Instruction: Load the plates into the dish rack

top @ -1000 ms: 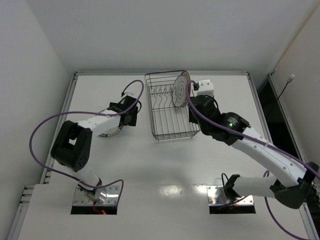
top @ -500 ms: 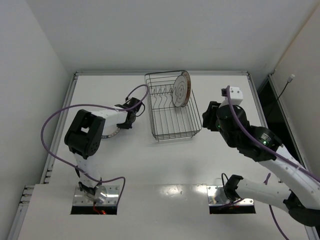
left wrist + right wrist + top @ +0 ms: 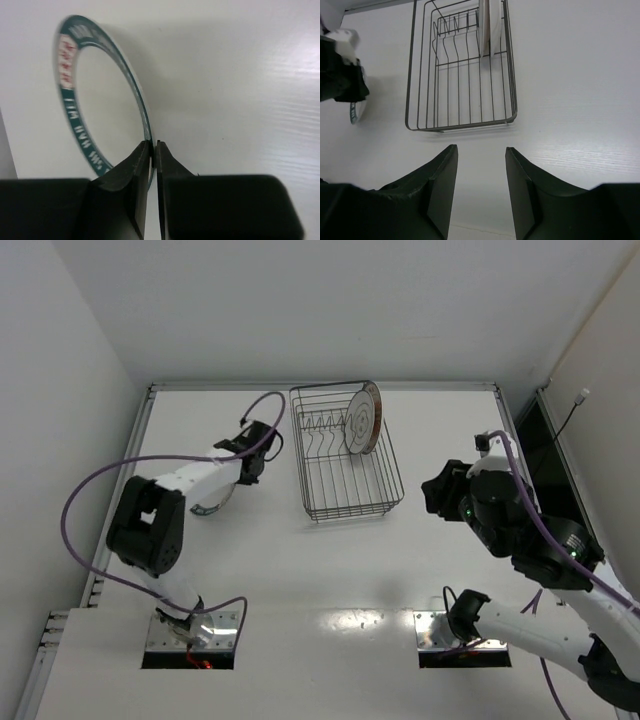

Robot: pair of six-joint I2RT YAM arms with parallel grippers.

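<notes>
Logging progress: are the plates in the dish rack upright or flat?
Upright. The plates stand on edge at the far end of the dish rack, and the right wrist view sees only their thin rims.

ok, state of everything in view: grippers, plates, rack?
Black wire dish rack: upright, two plates loaded.
White grey-ringed plate: standing on edge at the rack's far end.
White dark-rimmed plate: tilted up, rim pinched by left gripper.
Left gripper: shut on that plate.
Right gripper: open, empty.

Left fingers (image 3: 135,180) pinched together; right fingers (image 3: 440,185) spread apart.
</notes>
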